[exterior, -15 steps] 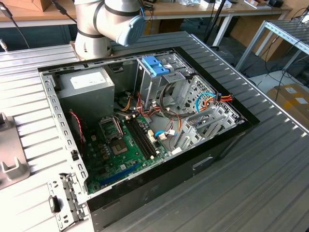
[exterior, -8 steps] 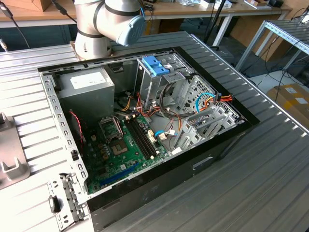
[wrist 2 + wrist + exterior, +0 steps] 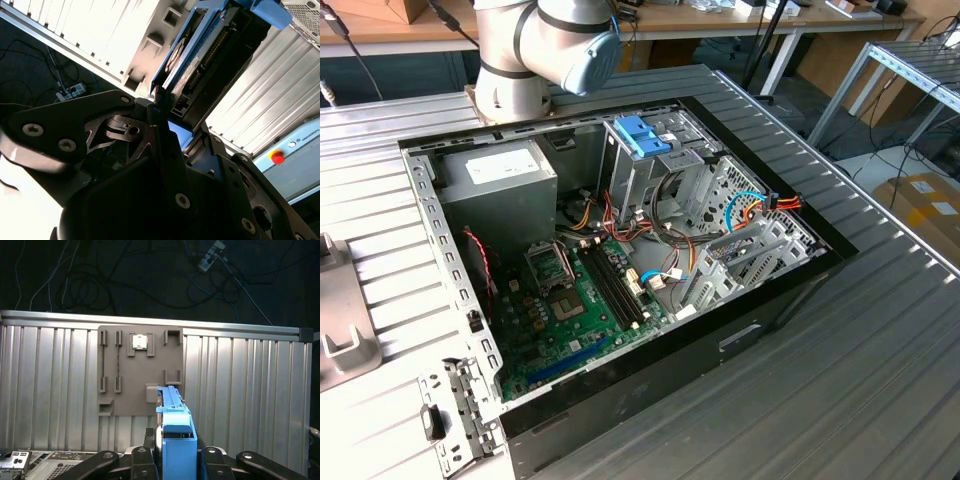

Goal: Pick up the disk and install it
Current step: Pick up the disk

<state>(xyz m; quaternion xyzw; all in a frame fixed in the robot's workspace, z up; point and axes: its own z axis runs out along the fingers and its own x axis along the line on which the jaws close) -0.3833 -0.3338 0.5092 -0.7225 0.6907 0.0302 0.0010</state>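
The disk [image 3: 173, 427] is held edge-on in my gripper [image 3: 172, 452], its blue plastic side rail facing the first wrist view. In the second wrist view the disk [image 3: 192, 60] reaches away from the black fingers [image 3: 150, 112], showing its dark body, blue rails and the connector edge of its circuit board. The gripper [image 3: 156, 102] is shut on the disk's end. The disk hangs above the ribbed metal table [image 3: 240, 385], over a grey fixture plate [image 3: 125, 375]. In the exterior view the open computer case [image 3: 620, 250] lies on the table, beside the arm's base [image 3: 510, 70].
Inside the case are a grey power supply [image 3: 500, 180], a green motherboard [image 3: 570, 310], loose cables and a metal drive cage topped by a blue latch [image 3: 645, 135]. A corner of the case [image 3: 30, 460] sits beside the gripper. A red button [image 3: 276, 157] sits on the light-blue teach pendant.
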